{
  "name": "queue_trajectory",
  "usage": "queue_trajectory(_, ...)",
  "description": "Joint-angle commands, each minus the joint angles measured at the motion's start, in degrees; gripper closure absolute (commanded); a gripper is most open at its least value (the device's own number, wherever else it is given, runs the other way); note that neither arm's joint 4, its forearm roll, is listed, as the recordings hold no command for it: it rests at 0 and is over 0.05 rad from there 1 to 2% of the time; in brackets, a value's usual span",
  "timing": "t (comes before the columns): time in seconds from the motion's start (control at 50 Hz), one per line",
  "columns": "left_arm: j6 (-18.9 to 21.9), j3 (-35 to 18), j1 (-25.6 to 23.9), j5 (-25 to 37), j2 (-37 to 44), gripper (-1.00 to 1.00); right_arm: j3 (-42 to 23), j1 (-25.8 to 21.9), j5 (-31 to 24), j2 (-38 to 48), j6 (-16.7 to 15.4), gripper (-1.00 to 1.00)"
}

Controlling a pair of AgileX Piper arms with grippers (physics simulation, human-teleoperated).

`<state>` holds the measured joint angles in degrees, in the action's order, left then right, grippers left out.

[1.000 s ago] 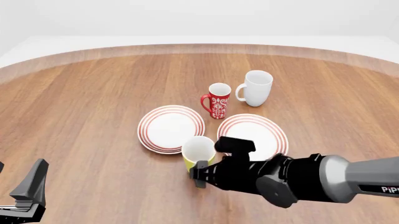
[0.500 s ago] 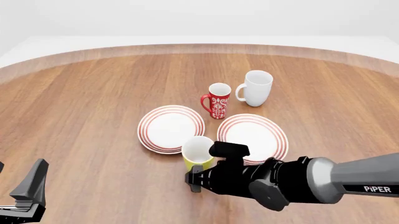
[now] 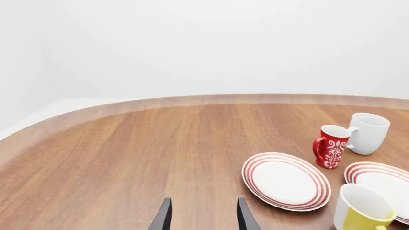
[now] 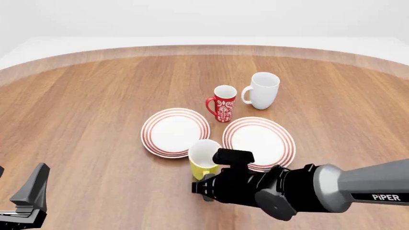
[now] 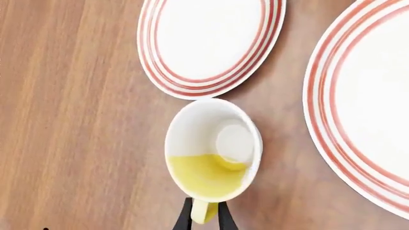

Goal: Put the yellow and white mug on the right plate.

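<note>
Right gripper (image 5: 204,216) pinches the yellow mug (image 4: 204,158) by its handle, which points back toward the near table edge. Mug stands on bare wood between the two plates, its rim just beside the right plate (image 4: 275,151). Left gripper (image 3: 201,216) spread, idle, far off.

The only readable lettering is "PiPER", in white capitals on the grey link of the right arm (image 4: 377,184), behind the right gripper. Nothing else carries legible text.
</note>
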<state>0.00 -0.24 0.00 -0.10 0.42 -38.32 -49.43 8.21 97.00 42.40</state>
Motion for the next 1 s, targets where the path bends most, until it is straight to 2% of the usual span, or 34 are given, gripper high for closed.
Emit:
queue_trajectory(0.02, 0.0, 0.0, 0.0, 0.0, 0.0, -1.0, -0.2, -0.5, 0.27, 0.13, 0.82, 1.0)
queue_trajectory(0.26, 0.0, 0.0, 0.0, 0.0, 0.0, -1.0, -1.24, 0.81, -1.83, -1.06, -1.01, 1.0)
queue_trajectory(0.34, 0.0, 0.0, 0.0, 0.0, 0.0, -1.0, -2.35, 1.72, -3.71, -2.37, -3.19, 1.0)
queue_trajectory(0.4, 0.0, 0.0, 0.0, 0.0, 0.0, -1.0, -4.62, 3.09, -6.98, -4.65, -7.24, 1.0)
queue_trajectory(0.5, 0.0, 0.0, 0.0, 0.0, 0.0, -1.0, -5.46, 4.26, -9.46, -6.56, -8.68, 1.0)
queue_trajectory(0.54, 0.0, 0.0, 0.0, 0.0, 0.0, -1.0, -6.07, 5.28, -10.58, -7.97, -10.98, 1.0)
queue_trajectory(0.58, 0.0, 0.0, 0.0, 0.0, 0.0, -1.0, -6.33, 5.6, -10.94, -8.66, -11.96, 1.0)
queue_trajectory(0.6, 0.0, 0.0, 0.0, 0.0, 0.0, -1.0, -6.32, 5.74, -11.21, -9.02, -11.33, 1.0)
queue_trajectory(0.76, 0.0, 0.0, 0.0, 0.0, 0.0, -1.0, -7.3, 7.0, -12.9, -11.38, -13.38, 1.0)
queue_trajectory(1.0, 0.0, 0.0, 0.0, 0.0, 0.0, -1.0, -8.39, 13.37, -15.85, -13.83, -18.68, 1.0)
